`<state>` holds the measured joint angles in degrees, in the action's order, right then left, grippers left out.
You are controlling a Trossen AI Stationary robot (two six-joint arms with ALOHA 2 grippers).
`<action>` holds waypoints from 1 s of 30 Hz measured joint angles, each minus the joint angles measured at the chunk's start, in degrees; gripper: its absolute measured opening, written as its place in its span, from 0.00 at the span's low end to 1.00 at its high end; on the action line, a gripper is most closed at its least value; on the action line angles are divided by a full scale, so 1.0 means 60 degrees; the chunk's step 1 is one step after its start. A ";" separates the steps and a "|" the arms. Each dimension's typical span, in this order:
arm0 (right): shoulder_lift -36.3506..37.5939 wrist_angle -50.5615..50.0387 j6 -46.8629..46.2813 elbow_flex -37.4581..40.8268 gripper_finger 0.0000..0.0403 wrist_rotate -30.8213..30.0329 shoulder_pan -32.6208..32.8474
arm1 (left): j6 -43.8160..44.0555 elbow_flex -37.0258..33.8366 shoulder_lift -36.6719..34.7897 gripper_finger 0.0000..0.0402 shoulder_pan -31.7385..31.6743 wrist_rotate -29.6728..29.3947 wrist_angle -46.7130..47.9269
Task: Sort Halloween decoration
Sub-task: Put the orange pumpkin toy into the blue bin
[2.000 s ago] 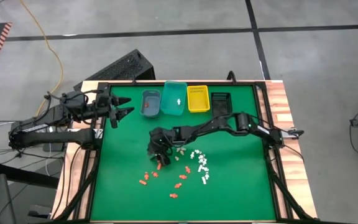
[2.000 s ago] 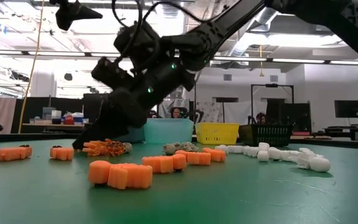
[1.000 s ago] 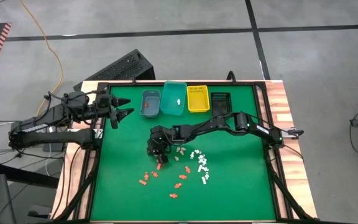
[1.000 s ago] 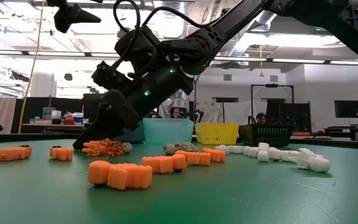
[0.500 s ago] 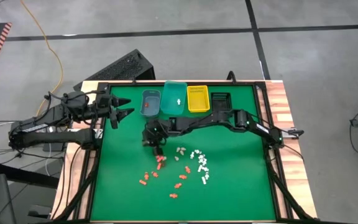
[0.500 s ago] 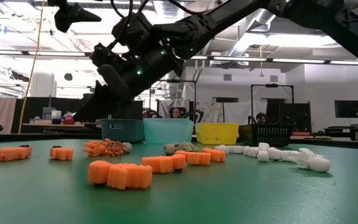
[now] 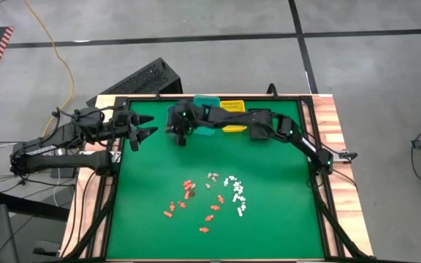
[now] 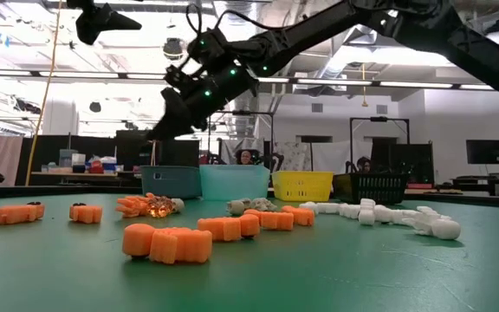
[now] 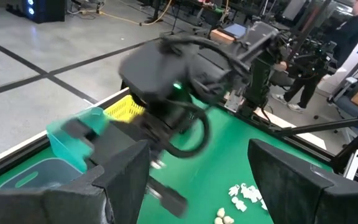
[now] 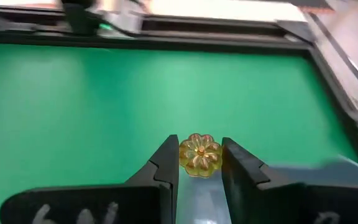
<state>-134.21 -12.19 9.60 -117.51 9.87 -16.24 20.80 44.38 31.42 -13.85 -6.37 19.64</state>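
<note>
I hold one gold flower-shaped piece point(image 10: 199, 155) pinched in the right gripper point(image 7: 179, 133) near the blue bin point(image 8: 171, 181) at eleven o'clock; most decorations point(image 7: 212, 199) remain unsorted mid-counter; left gripper point(image 7: 143, 126) open, idle.

Right gripper point(image 8: 167, 121) hangs high above the blue bin point(image 8: 171, 181), arm slanting in from the upper right. Beside the blue bin stand the teal bin point(image 8: 235, 181), yellow bin point(image 8: 302, 185) and black bin point(image 8: 379, 186). Orange pieces point(image 8: 168, 243) sit nearest on the green table point(image 8: 319, 269), white pieces point(image 8: 379, 214) trailing right.
</note>
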 joint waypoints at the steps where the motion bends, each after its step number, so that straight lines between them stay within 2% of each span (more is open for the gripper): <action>1: 0.0000 -0.0085 -0.0074 -0.0004 0.23 -0.0024 -0.0132 | 0.0000 0.0000 0.0000 0.65 0.0000 0.0000 0.0001; 8: 0.0000 -0.0786 -0.0345 -0.0007 0.27 -0.0191 -0.0731 | -0.0015 0.0000 0.0003 0.65 0.0000 -0.0004 0.0016; 16: 0.0000 -0.0953 0.0046 -0.0011 0.49 -0.0185 -0.0577 | -0.0033 0.0000 0.0004 0.65 0.0000 -0.0007 0.0026; 19: 0.0000 -0.0950 0.0357 -0.0011 0.54 -0.0173 -0.0485 | -0.0033 0.0000 0.0004 0.65 0.0000 -0.0007 0.0029; 24: 0.0337 -0.1364 0.1239 -0.0007 0.55 -0.0158 -0.0095 | -0.0036 0.0000 0.0004 0.65 0.0000 -0.0011 0.0033; 30: 0.1369 -0.2789 0.1956 -0.0029 0.54 -0.0123 0.0633 | -0.0040 0.0000 0.0004 0.65 0.0000 -0.0011 0.0040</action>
<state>-126.00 -28.93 21.34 -117.69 9.13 -12.44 20.56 44.38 31.44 -13.85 -6.44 19.88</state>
